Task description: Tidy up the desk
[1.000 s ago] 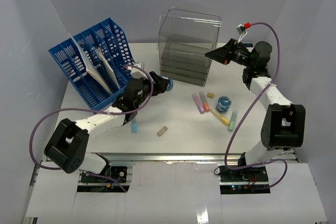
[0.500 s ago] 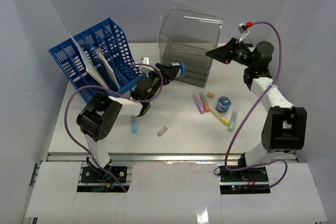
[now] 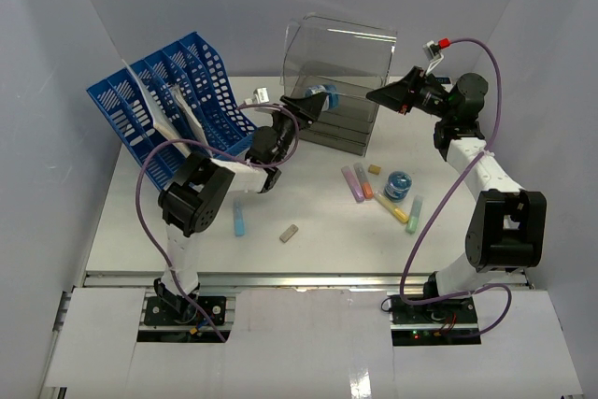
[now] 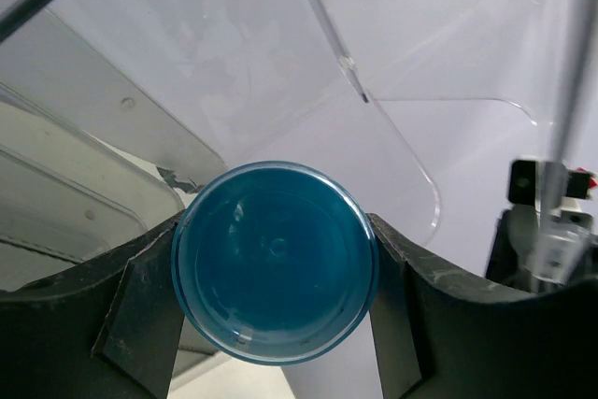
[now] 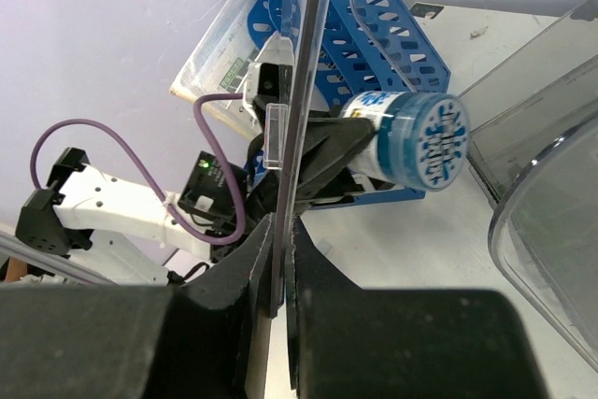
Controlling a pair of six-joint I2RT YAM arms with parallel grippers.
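Spreading white between pale walls, the desk (image 3: 308,207) lies under both my arms, with the blue file rack (image 3: 154,114) at its far left and the clear drawer box (image 3: 341,63) at its far middle. Loose markers (image 3: 358,184) lie toward the right side. My left gripper (image 3: 310,106) pinches a blue round tub (image 5: 416,142), held up off the desk at the box's front. My right gripper (image 5: 280,231) is pressed together on the box's thin clear panel (image 5: 308,63).

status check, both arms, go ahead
left gripper shut on blue jar at clear drawer box. right gripper pinching its lid open. markers loose on desk. path looks clear.
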